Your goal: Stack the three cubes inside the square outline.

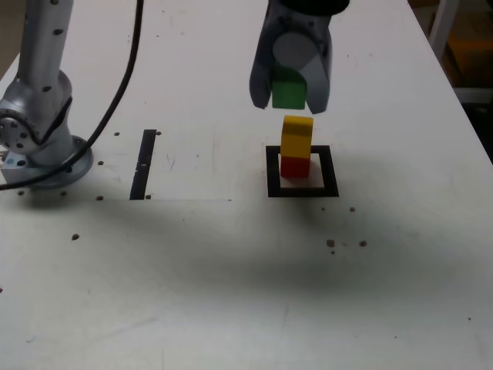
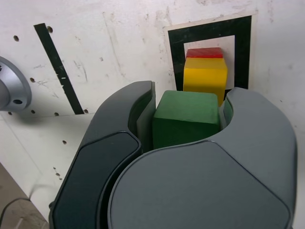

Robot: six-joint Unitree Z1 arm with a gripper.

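Note:
Inside the black square outline [image 1: 302, 189] [image 2: 209, 29] a yellow cube [image 1: 296, 136] [image 2: 205, 78] sits on top of a red cube [image 1: 294, 166] [image 2: 205, 52]. My gripper [image 1: 289, 96] [image 2: 187, 119] hangs in the air just above and slightly behind this stack. It is shut on a green cube [image 1: 288, 91] [image 2: 187, 119], which is pinched between the two grey fingers and stands clear of the yellow cube's top.
A single straight black tape strip [image 1: 143, 163] [image 2: 58, 69] lies on the white table toward the exterior view's left. The arm's silver base [image 1: 38, 116] [image 2: 12, 90] and a black cable [image 1: 123, 85] stand at the far left. Small dark holes dot the tabletop.

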